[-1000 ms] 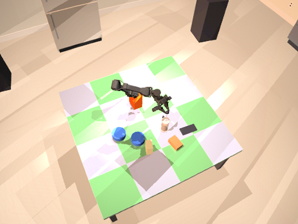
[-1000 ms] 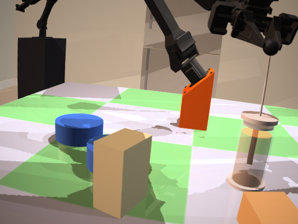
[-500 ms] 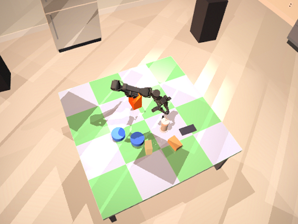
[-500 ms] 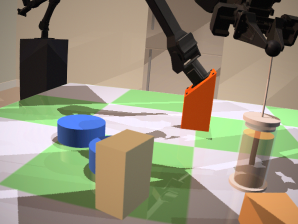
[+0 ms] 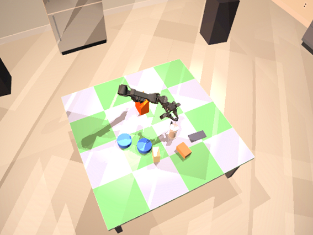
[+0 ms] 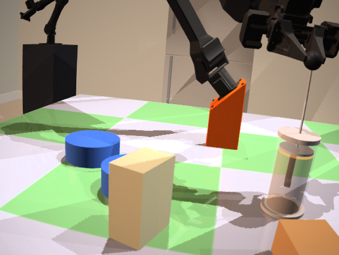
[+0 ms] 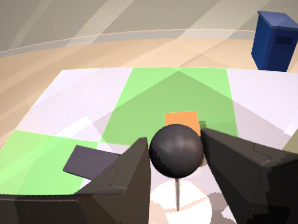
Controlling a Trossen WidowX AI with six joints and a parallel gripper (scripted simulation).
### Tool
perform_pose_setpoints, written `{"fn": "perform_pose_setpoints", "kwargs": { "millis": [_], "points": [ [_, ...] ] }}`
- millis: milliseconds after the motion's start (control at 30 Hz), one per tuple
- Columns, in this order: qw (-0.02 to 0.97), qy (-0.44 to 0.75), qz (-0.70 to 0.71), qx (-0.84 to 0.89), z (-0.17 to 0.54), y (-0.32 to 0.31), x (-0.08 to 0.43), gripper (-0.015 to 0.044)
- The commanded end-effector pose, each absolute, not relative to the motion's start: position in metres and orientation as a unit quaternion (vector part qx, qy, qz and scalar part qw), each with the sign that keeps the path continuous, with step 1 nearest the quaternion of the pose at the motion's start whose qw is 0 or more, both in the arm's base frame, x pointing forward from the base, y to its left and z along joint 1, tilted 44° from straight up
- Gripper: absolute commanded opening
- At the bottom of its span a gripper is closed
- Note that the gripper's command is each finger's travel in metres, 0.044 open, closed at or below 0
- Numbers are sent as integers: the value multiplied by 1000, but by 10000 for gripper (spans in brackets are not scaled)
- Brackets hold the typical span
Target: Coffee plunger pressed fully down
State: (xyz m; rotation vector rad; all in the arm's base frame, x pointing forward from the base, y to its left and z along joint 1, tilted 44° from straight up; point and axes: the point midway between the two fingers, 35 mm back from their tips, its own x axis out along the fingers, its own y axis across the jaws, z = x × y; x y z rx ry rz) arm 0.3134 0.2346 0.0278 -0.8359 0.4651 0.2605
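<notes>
The coffee press (image 5: 172, 134) (image 6: 297, 173) stands on the checkered table, its base ring on a pale square. Its pale lid (image 6: 288, 135) (image 7: 192, 201) is on top, and the plunger's grey disc (image 6: 287, 149) sits just under it, high in the clear body. A long thin rod (image 6: 306, 99) rises from the lid to a black round knob (image 6: 312, 62) (image 7: 176, 155). My gripper (image 5: 176, 119) (image 6: 312, 58) (image 7: 174, 140) is shut on the knob, one finger on each side, high above the lid. The press's base is out of the wrist view.
An orange block (image 5: 183, 149) (image 6: 305, 236) (image 7: 182, 119) and a dark slab (image 5: 197, 136) (image 7: 92, 162) lie near the press. A beige block (image 5: 156, 155) (image 6: 125, 199) and two blue discs (image 5: 124, 140) (image 5: 144, 145) are to its left.
</notes>
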Motion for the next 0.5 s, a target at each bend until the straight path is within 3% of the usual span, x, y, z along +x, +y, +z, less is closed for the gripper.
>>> {"fn": "perform_pose_setpoints", "kwargs": {
  "millis": [0,467],
  "points": [
    [870,242,120,-412,9,219,314,120],
    [870,242,120,-412,-9,205,321,120]
  ]
}}
